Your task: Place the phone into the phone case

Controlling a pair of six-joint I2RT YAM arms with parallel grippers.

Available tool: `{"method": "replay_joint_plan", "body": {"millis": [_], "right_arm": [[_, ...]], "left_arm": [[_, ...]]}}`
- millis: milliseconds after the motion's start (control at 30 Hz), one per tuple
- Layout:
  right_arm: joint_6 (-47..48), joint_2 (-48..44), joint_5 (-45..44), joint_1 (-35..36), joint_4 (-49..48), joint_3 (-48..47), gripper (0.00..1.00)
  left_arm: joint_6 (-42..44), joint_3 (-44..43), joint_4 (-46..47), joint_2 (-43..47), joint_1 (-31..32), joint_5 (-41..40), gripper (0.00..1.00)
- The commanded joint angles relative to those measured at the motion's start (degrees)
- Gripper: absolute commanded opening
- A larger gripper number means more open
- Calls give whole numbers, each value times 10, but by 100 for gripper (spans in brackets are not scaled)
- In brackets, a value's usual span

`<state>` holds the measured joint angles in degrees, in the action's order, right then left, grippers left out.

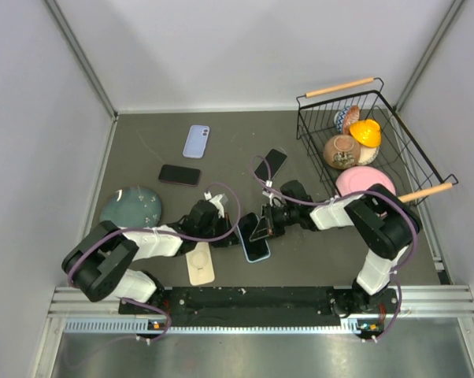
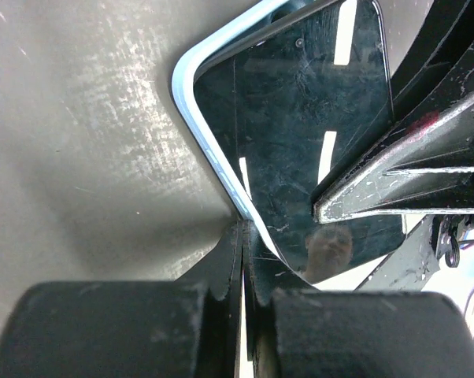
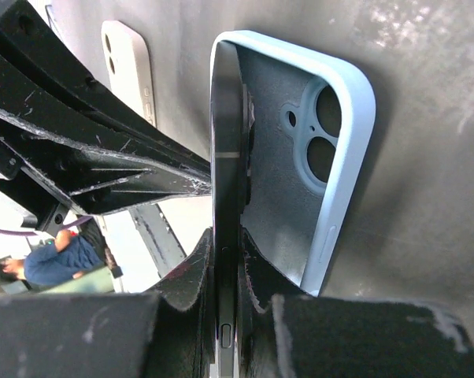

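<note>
The right gripper (image 3: 227, 264) clamps the phone (image 3: 225, 142) by its edge. The phone stands tilted, one long side seated in the light-blue phone case (image 3: 343, 150), which lies near the middle of the table (image 1: 142, 150). The left gripper (image 2: 242, 248) is fully closed, holding nothing, with its tips touching the case rim.

Grey table (image 1: 300, 260): lilac case (image 1: 196, 142), beige case (image 1: 200, 264), blue case (image 1: 257, 250), black phone (image 1: 179, 175), 2nd phone (image 1: 271, 164), teal plate (image 1: 131, 207), wire basket (image 1: 339, 87).
</note>
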<state>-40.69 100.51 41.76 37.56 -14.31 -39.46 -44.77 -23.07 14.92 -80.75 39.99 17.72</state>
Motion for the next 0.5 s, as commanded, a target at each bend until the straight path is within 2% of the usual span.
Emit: {"method": "replay_joint_plan", "body": {"millis": [0,300,467], "right_arm": [[-41,13,-64,-3,-109,40,4],[-49,14,-68,-7,-112,38,7],[-23,-41,-104,-8,-35,30,25]], "left_arm": [[-15,12,-2,-45,41,15,0],[-30,18,6,-51,58,14,0],[-30,15,-40,-2,58,-22,0]]}}
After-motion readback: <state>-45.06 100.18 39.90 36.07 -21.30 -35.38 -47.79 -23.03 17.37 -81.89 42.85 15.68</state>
